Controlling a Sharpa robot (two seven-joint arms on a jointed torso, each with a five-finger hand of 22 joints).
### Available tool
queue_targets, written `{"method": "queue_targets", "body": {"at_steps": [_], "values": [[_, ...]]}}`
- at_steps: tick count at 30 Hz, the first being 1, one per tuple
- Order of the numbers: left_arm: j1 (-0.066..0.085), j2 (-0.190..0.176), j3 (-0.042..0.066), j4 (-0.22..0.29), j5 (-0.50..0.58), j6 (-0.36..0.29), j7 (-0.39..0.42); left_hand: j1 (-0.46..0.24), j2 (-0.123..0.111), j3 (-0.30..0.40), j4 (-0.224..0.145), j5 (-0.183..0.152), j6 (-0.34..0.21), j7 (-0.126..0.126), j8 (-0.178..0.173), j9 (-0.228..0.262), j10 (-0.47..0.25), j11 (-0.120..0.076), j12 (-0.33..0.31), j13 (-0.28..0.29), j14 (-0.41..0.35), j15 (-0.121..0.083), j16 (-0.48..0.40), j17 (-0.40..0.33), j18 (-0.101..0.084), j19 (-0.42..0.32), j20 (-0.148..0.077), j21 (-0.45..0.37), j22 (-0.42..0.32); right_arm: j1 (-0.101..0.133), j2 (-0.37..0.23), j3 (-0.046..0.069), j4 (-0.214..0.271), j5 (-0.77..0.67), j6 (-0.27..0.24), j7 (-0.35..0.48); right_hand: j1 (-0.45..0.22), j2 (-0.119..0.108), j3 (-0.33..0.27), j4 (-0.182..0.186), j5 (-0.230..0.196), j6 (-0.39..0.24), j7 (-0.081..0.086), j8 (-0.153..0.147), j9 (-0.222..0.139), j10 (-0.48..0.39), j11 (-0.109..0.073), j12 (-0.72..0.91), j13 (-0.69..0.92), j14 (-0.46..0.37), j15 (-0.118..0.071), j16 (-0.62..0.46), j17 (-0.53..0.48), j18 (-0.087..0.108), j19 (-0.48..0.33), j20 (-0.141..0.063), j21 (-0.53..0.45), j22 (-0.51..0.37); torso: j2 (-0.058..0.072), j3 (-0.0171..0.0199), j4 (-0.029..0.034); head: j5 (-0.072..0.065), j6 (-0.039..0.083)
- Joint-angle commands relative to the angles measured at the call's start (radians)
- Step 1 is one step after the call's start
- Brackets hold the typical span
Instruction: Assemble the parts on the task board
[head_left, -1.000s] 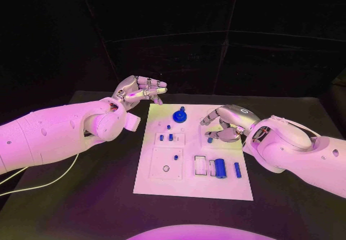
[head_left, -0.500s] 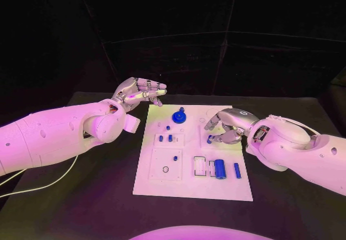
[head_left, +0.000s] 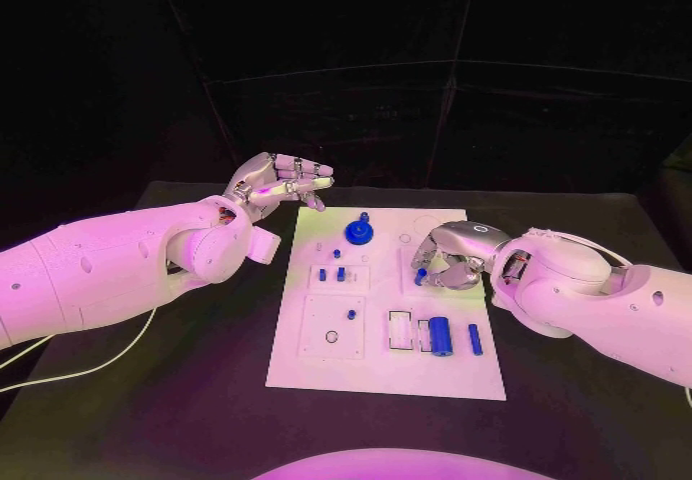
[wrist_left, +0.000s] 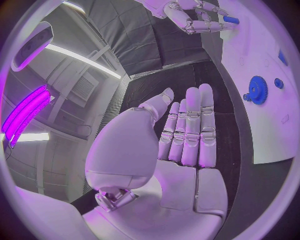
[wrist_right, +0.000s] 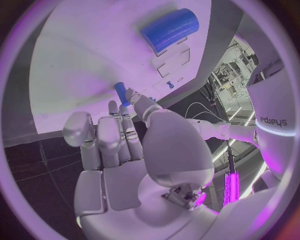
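The white task board (head_left: 378, 360) lies in the middle of the black table. My right hand (head_left: 453, 257) hovers over its right middle and is closing on a small blue peg (head_left: 420, 276) at its fingertips; the right wrist view shows this peg (wrist_right: 120, 93) between thumb and finger, still on the board (wrist_right: 81, 65). My left hand (head_left: 277, 182) is raised off the board's far left corner, fingers extended, holding nothing. On the board stand a blue gear (head_left: 359, 236), two short pegs (head_left: 332, 273) and a single peg (head_left: 352, 314). A thick blue cylinder (head_left: 441, 337) and a thin blue rod (head_left: 475, 340) lie near the front right.
A white cable (head_left: 87, 368) trails over the table's left side under my left arm. Beside the cylinder, a rectangular slot (head_left: 401, 330) opens in the board, with a round hole (head_left: 332, 338) in the front left plate. The left wrist view shows the gear (wrist_left: 257, 90).
My right hand has come down slightly over the board, turning as it closes on the small peg. The left hand has stayed where it was.
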Motion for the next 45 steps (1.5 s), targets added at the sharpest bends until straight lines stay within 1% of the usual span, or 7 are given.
{"method": "queue_targets", "body": {"at_steps": [1, 14, 21, 28, 34, 39, 45], "values": [[0.001, -0.001, 0.001, 0.002, 0.003, 0.011, 0.004, 0.002, 0.009, -0.006, 0.001, 0.001, -0.007, 0.004, -0.004, -0.002, -0.006, 0.002, -0.006, -0.001, 0.003, 0.003, -0.005, -0.002, 0.012, 0.005, -0.001, -0.007, -0.002, 0.0, 0.007, 0.0, -0.007, -0.017, 0.037, -0.008, 0.005, 0.012, 0.013, 0.0, -0.009, 0.016, 0.003, 0.006, 0.001, 0.018, -0.001, 0.005, -0.002, 0.0, -0.006, 0.001, 0.004, 0.01, 0.003, -0.006, -0.002, 0.003, 0.0, 0.0004, 0.0003, 0.0, -0.001], [0.001, -0.003, 0.001, 0.002, 0.003, 0.016, 0.005, 0.002, 0.009, -0.006, 0.001, 0.001, -0.007, 0.004, -0.004, -0.002, -0.006, 0.002, -0.006, -0.001, 0.003, 0.003, -0.005, -0.002, 0.012, 0.005, -0.001, -0.007, -0.002, -0.002, 0.018, -0.001, -0.017, -0.02, 0.002, -0.004, 0.018, 0.048, 0.073, 0.009, -0.062, 0.098, -0.006, 0.028, 0.007, 0.124, -0.021, 0.004, 0.001, 0.007, -0.022, 0.014, 0.018, 0.006, 0.021, -0.019, 0.011, 0.027, -0.001, 0.0005, -0.001, 0.001, -0.005], [0.001, -0.003, 0.001, 0.001, 0.003, 0.017, 0.005, 0.002, 0.009, -0.006, 0.001, 0.001, -0.007, 0.004, -0.004, -0.002, -0.006, 0.002, -0.006, -0.001, 0.003, 0.003, -0.005, -0.002, 0.012, 0.005, -0.001, -0.007, -0.002, -0.003, 0.009, -0.001, -0.006, -0.024, -0.09, -0.006, 0.03, 0.059, 0.098, 0.01, -0.096, 0.123, -0.014, 0.032, 0.008, 0.158, -0.031, -0.001, 0.004, 0.011, -0.03, 0.022, 0.029, 0.003, 0.031, -0.028, 0.019, 0.042, -0.002, 0.0008, -0.001, 0.001, -0.006], [0.001, -0.002, 0.001, -0.006, 0.003, 0.018, 0.004, 0.002, 0.009, -0.006, 0.001, 0.001, -0.007, 0.004, -0.004, -0.002, -0.006, 0.002, -0.006, -0.001, 0.003, 0.003, -0.005, -0.002, 0.012, 0.005, -0.001, -0.007, -0.002, -0.002, -0.03, 0.0, 0.047, 0.008, -0.171, 0.003, 0.031, 0.055, 0.101, 0.009, -0.097, 0.127, -0.015, 0.032, 0.008, 0.164, -0.033, -0.003, 0.004, 0.011, -0.031, 0.023, 0.031, 0.002, 0.033, -0.029, 0.021, 0.046, -0.003, 0.0006, -0.001, 0.002, -0.006], [0.001, 0.001, 0.001, -0.012, 0.003, 0.019, 0.004, 0.002, 0.009, -0.006, 0.001, 0.001, -0.007, 0.004, -0.004, -0.002, -0.006, 0.002, -0.006, -0.001, 0.003, 0.003, -0.005, -0.002, 0.012, 0.005, -0.001, -0.007, -0.002, -0.001, -0.05, 0.002, 0.118, 0.06, -0.202, 0.031, 0.034, 0.05, 0.107, 0.005, -0.094, 0.125, -0.014, 0.028, 0.007, 0.162, -0.032, -0.01, 0.004, 0.012, -0.031, 0.025, 0.033, 0.001, 0.034, -0.031, 0.022, 0.047, -0.003, 0.0002, 0.0017, 0.004, -0.004], [0.001, 0.004, 0.001, -0.015, 0.003, 0.02, 0.004, 0.002, 0.009, -0.006, 0.001, 0.001, -0.007, 0.004, -0.004, -0.002, -0.006, 0.002, -0.006, -0.001, 0.003, 0.003, -0.005, -0.002, 0.012, 0.005, -0.001, -0.007, -0.002, -0.001, -0.018, 0.001, 0.144, 0.094, -0.194, 0.043, 0.036, 0.048, 0.11, 0.004, -0.091, 0.123, -0.013, 0.026, 0.006, 0.16, -0.031, -0.015, 0.003, 0.012, -0.031, 0.025, 0.032, 0.001, 0.034, -0.031, 0.022, 0.046, -0.002, -0.0004, -0.0006, 0.008, -0.002], [0.001, 0.009, 0.001, -0.019, 0.003, 0.021, 0.004, 0.001, 0.01, -0.008, 0.001, 0.001, -0.008, 0.005, -0.004, -0.002, -0.008, 0.003, -0.006, -0.001, 0.002, 0.004, -0.006, -0.003, 0.012, 0.006, -0.001, -0.009, -0.004, -0.007, 0.081, -0.003, 0.127, 0.107, -0.169, 0.067, 0.035, 0.047, 0.114, 0.004, -0.087, 0.121, -0.01, 0.022, 0.004, 0.158, -0.028, -0.02, 0.002, 0.011, -0.029, 0.025, 0.031, 0.001, 0.033, -0.03, 0.021, 0.045, 0.0, 0.0003, -0.0031, 0.013, -0.002]]}}
